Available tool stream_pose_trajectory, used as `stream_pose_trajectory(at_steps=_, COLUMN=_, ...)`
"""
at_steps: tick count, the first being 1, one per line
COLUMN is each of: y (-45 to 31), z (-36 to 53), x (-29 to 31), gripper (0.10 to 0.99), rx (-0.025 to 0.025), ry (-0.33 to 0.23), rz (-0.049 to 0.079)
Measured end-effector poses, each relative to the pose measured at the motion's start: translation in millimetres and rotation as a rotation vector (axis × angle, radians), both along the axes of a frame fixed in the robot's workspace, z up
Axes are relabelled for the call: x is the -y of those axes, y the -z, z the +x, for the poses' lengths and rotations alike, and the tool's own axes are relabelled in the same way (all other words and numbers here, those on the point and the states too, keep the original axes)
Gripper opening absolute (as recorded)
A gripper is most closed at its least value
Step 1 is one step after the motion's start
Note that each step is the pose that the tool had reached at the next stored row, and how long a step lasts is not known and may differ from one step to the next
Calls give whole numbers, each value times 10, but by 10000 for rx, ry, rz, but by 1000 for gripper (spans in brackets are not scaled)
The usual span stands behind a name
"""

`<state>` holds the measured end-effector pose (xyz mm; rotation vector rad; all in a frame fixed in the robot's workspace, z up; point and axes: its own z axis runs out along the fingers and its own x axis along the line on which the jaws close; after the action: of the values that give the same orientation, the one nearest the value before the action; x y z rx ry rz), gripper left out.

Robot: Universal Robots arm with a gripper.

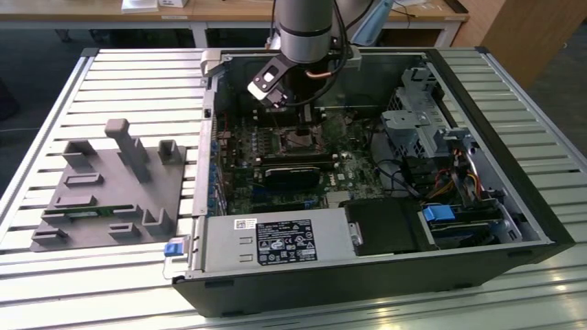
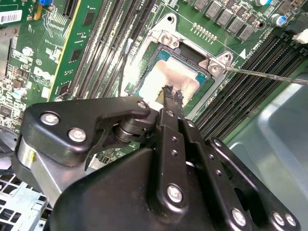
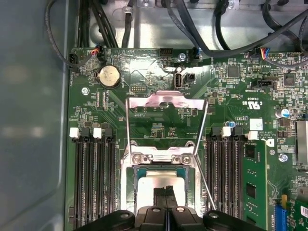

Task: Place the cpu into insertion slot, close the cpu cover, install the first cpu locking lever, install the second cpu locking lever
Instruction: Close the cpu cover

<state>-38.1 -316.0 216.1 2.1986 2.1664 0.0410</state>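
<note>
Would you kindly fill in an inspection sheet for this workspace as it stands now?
Surface: slatted metal table, open computer case on it.
Job's things: chip lies in socket; cover raised; lever swung free.
Clutter: grey fixture at the exterior view's left.
Grippers: gripper shut, tips over the chip.
Cables: black cables along the board's edge.
Surroundings: wooden desk beyond the table.

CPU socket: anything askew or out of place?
Nothing looks damaged. The cpu lies flat and square in the insertion slot, under the shut gripper. The cpu cover stands open and one locking lever juts free, unlatched.
</note>
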Motion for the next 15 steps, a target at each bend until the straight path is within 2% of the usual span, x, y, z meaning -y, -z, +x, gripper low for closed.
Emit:
stream_pose_trajectory(at_steps=7, y=-13, z=38, x=2, gripper=106, rx=-5, ry=1, rz=-1)
stream_pose_trajectory(at_steps=15, y=-134, z=44, x=2, gripper=106, rx=-8, ry=-2, rz=0)
